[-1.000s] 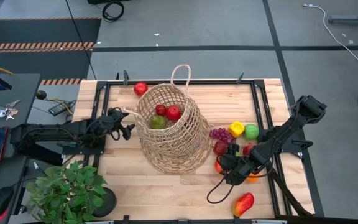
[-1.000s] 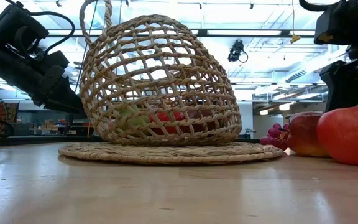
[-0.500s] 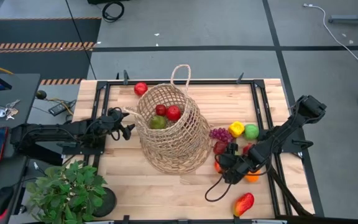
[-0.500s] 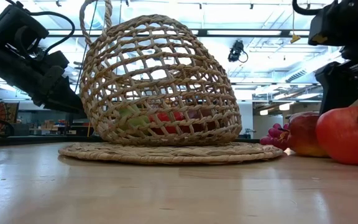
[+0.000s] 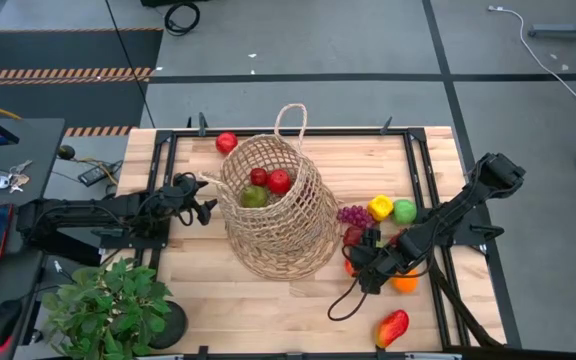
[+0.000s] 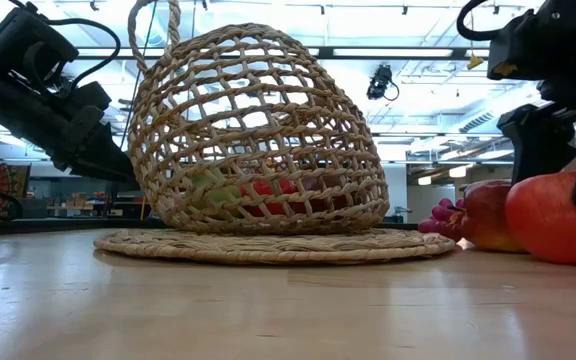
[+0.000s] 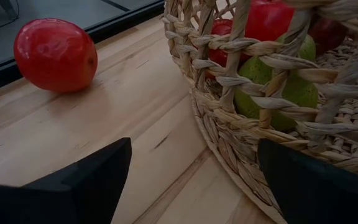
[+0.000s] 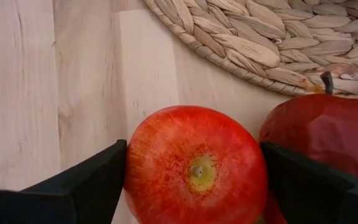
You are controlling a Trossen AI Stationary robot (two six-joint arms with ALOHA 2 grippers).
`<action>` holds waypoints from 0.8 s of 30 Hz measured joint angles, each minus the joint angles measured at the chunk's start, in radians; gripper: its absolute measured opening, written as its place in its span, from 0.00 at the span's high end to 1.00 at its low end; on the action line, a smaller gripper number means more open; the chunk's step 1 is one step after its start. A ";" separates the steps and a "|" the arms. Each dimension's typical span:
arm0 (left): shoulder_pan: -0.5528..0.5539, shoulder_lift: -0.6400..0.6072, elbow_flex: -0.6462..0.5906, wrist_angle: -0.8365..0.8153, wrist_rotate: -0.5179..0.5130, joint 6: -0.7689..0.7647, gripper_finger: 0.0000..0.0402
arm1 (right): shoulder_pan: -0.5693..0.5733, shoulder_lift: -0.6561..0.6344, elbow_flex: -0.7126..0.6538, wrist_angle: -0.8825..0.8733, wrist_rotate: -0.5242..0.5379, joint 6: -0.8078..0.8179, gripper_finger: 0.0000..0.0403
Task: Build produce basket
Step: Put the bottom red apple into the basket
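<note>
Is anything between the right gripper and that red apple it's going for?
Nothing visible. The right gripper has a finger on each side of the red apple, with no object between them. A darker red fruit sits right beside it, near one finger.

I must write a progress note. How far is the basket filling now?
Done: three red fruits and a green one lie in the basket. In hand: the right gripper straddles a red apple, fingers at its sides. Left: grapes, yellow pepper, mango, the far tomato. The left gripper waits open beside the basket.
</note>
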State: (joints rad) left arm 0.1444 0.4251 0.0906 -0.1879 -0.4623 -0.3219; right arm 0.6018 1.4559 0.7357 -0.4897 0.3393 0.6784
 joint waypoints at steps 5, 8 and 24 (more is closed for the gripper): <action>0.000 0.000 0.000 0.000 0.000 0.000 0.11 | -0.018 -0.006 0.001 -0.001 -0.027 -0.003 0.14; 0.000 0.000 0.000 0.000 0.000 0.000 0.11 | -0.030 -0.013 0.024 -0.003 -0.065 -0.026 0.14; 0.000 0.000 0.000 0.000 0.000 0.000 0.11 | -0.053 -0.150 0.127 0.038 0.243 -0.486 0.14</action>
State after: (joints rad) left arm 0.1445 0.4249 0.0906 -0.1880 -0.4622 -0.3220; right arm 0.5486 1.3058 0.8631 -0.4522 0.5827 0.1927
